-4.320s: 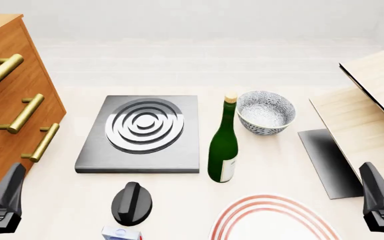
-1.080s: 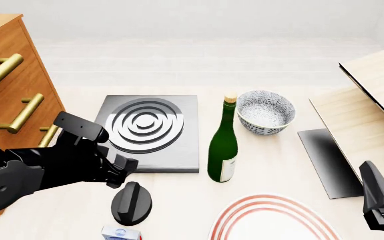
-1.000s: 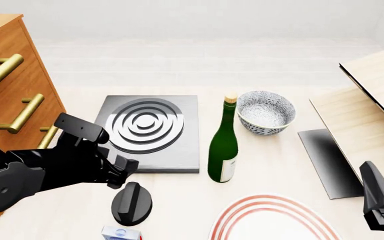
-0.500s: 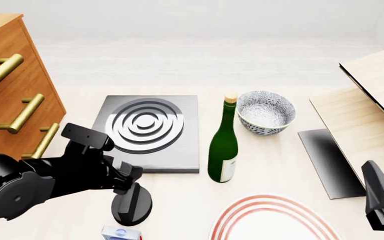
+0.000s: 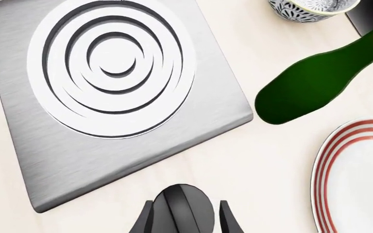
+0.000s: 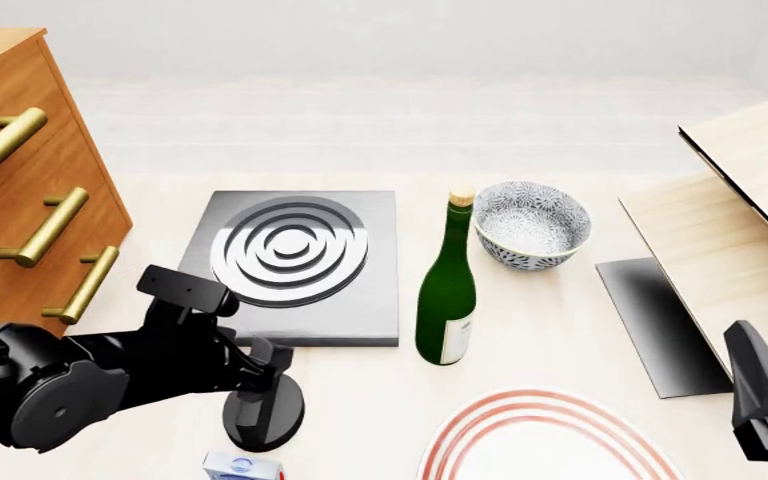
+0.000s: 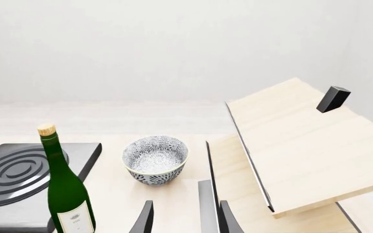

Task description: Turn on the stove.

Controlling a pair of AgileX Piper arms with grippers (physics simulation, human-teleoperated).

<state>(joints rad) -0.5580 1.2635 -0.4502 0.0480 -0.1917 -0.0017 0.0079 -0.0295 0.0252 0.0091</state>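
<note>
Stove [image 6: 291,268] lies bare; patterned bowl [image 6: 531,225] beside it shows nothing inside.

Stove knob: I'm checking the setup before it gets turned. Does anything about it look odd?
Yes. The knob lies loose on the table, in front of the stove rather than mounted on it. The left claw straddles it, open. Nothing looks spilled or broken.

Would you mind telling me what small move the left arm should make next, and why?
Probably close the left pincer onto the knob. In the left wrist view its fingers already sit on either side of the knob's raised ridge with gaps showing, so it looks open and placed. The stove slab lies just beyond; gripping must come before twisting.
</note>
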